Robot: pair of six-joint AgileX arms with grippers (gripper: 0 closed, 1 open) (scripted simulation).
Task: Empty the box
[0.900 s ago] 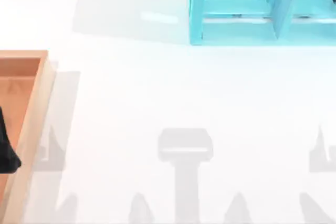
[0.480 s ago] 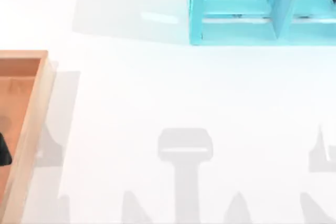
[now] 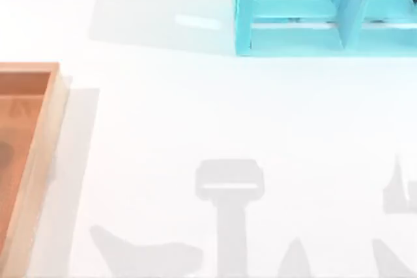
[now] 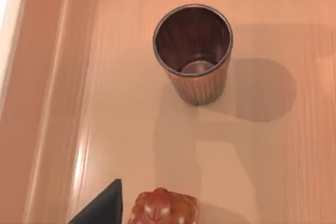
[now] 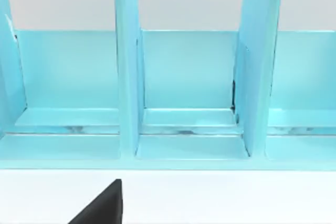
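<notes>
The box [image 3: 40,154] lies at the table's left edge, with tan rim walls and an orange-brown floor. Inside it, the left wrist view shows an upright ribbed metal cup [image 4: 193,56] near the box wall [image 4: 47,103], empty. A lumpy red-orange object [image 4: 163,209] sits closer to the camera. A dark part of my left gripper [image 4: 105,208] shows right beside this object, above the box floor. I cannot tell whether the two touch. A dark part of my right gripper [image 5: 102,205] hangs over the white table, facing the turquoise shelf.
A turquoise shelf [image 3: 313,11] with upright dividers [image 5: 126,66] stands at the table's back right. Its compartments hold nothing that I can see. Grey arm shadows fall along the white table's front edge [image 3: 228,226].
The dark shape of my left arm over the box has slid off the top view's left edge. A broad new shadow has appeared at the front left of the table.
</notes>
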